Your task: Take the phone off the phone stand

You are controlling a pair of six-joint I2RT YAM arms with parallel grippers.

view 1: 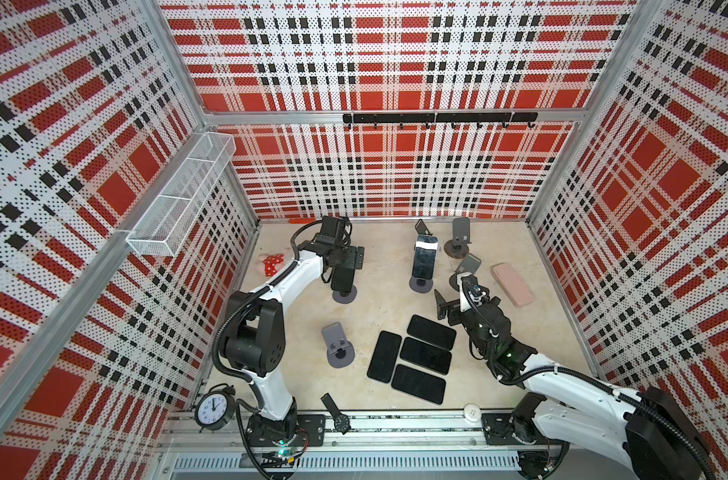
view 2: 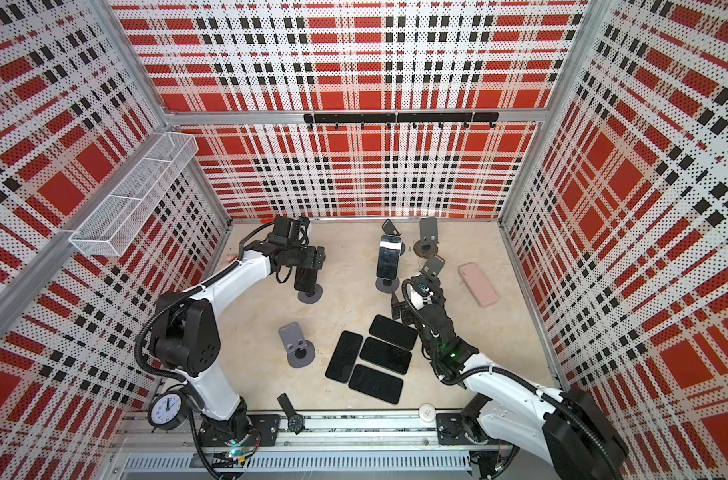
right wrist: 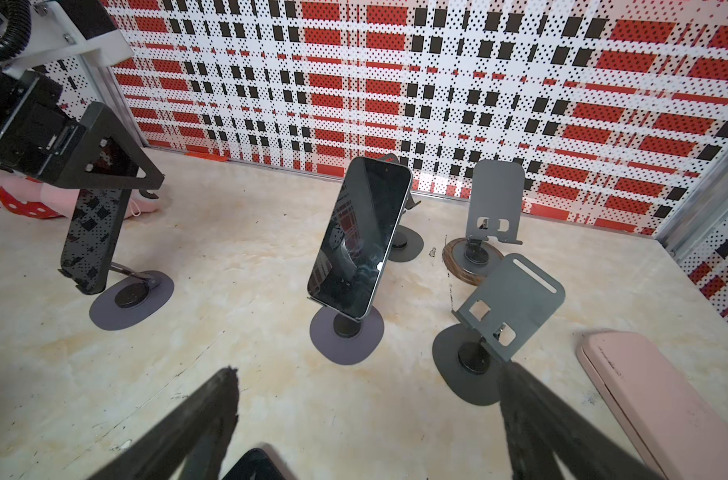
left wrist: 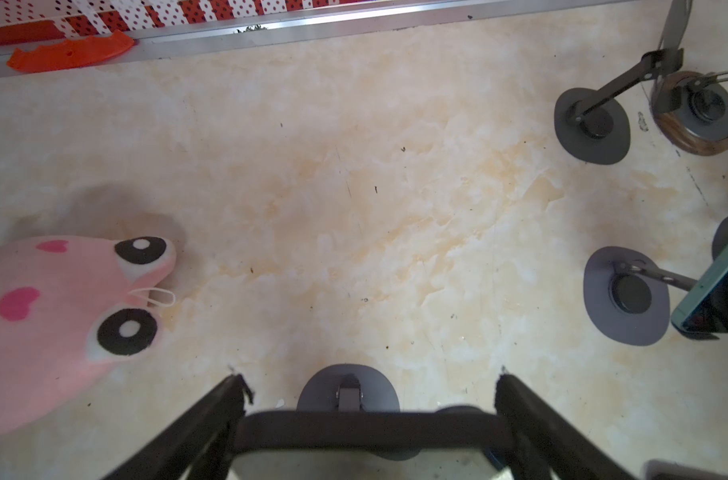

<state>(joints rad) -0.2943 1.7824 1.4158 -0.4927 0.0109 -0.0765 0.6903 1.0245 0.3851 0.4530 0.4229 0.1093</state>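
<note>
Marbled table (view 1: 387, 316), four flat phones (view 1: 424, 356), pink case (view 1: 513, 284)

My arms (view 1: 295, 270) are white with black joints, and my left tool (left wrist: 364, 384) has black fingers. The worktop (view 1: 395, 307) is cream marble with yellowish veining. The walls (view 1: 395, 174) carry red, white and black dotted plaid. The phone (right wrist: 360, 237) on the grey phone stand (right wrist: 347, 334) is glossy black. The plush toy (left wrist: 54, 316) is pink with darker pink hearts and black-and-white eyes. The case (view 1: 513, 283) is pale pink.
</note>
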